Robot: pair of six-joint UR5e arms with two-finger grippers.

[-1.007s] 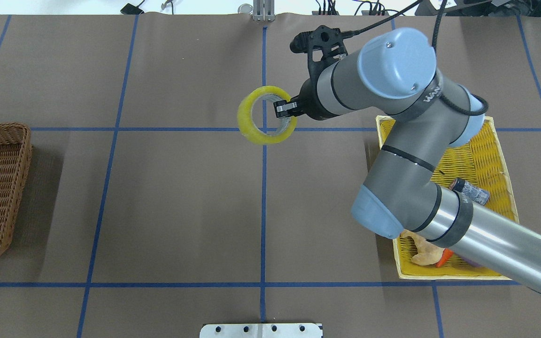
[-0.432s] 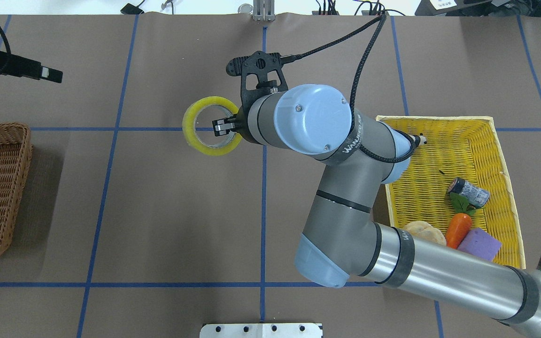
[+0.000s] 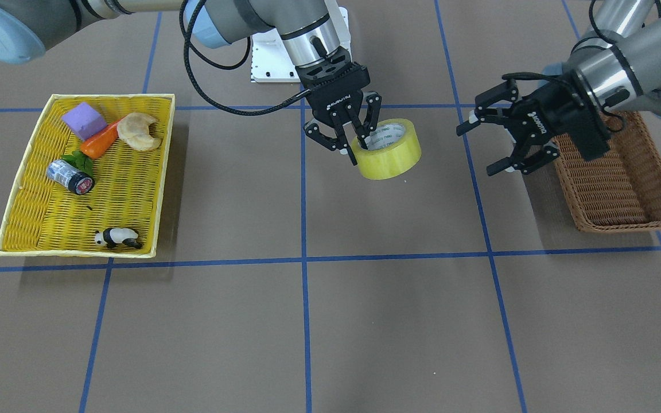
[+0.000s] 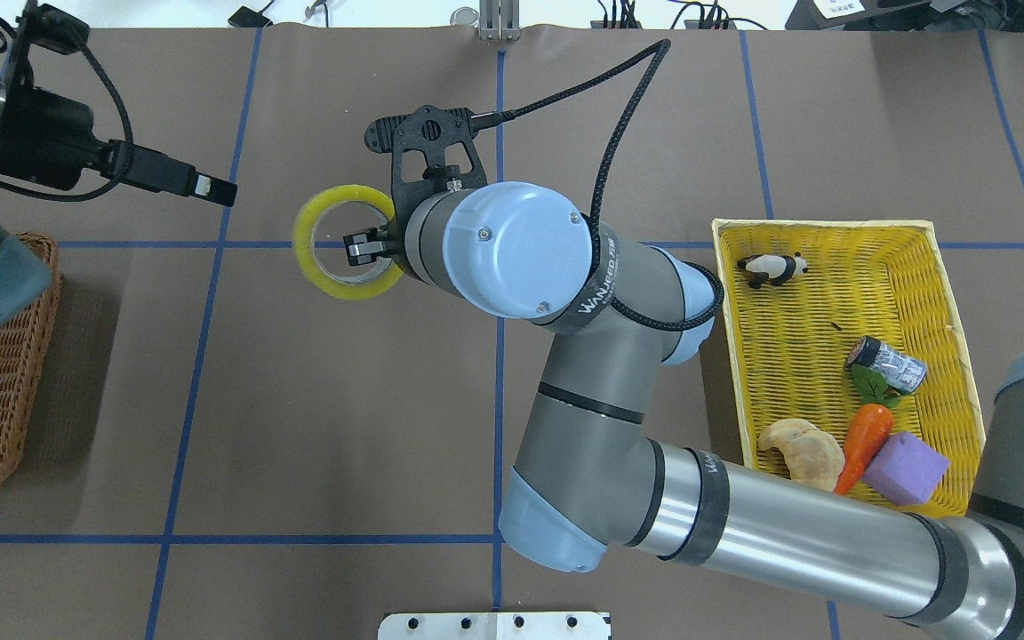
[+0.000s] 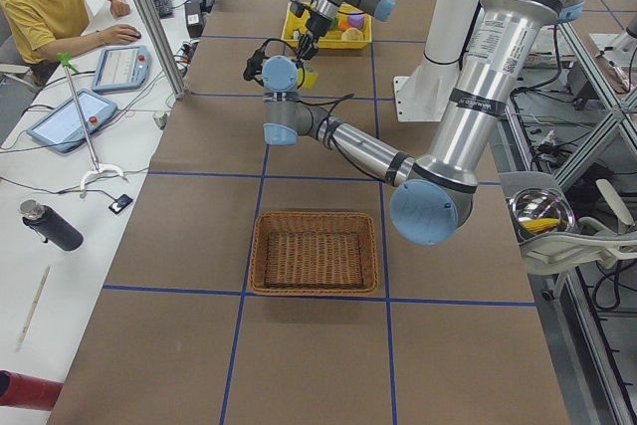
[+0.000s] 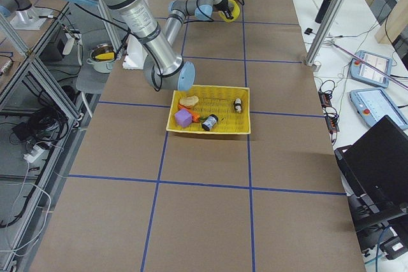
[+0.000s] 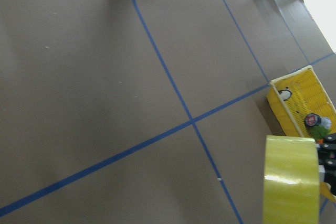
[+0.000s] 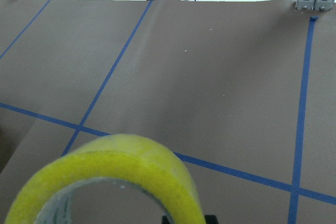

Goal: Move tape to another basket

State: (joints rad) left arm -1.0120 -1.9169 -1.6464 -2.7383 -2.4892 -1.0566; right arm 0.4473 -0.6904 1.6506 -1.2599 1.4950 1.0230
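A: Right gripper [image 3: 355, 148]?

B: Clamped on the tape [image 3: 393, 159]. One finger inside the ring against the white printed core, the other outside on the yellow wall.

A: And where on the table [image 3: 399, 321]?

B: Near the middle, a little to the robot's left of the centre line, beside a crossing of blue lines. Well apart from both containers. Roughly level, hole facing up. Seemingly lifted off the brown surface, though hard to confirm, with no view showing the gap plainly.

A: Left gripper [image 3: 475, 151]?

B: Spread wide, gripping nothing. Pointed toward the tape from the robot's left, near it but not touching. Hanging between the tape and the basket [image 3: 632, 222], just beside the basket's rim in the front view.

A: The basket itself?

B: Dark-brown wicker, rectangular, sloped sides, at the robot's left end of the table. Partly covered by the left arm's wrist in the front view.

A: Opposite end?

B: Yellow tray [image 3: 78, 250], holding a purple block [image 3: 84, 120], a carrot [image 3: 100, 142], a croissant [image 3: 138, 131], a small dark can [image 3: 69, 175] with a red end, and a panda figure [image 3: 115, 237].
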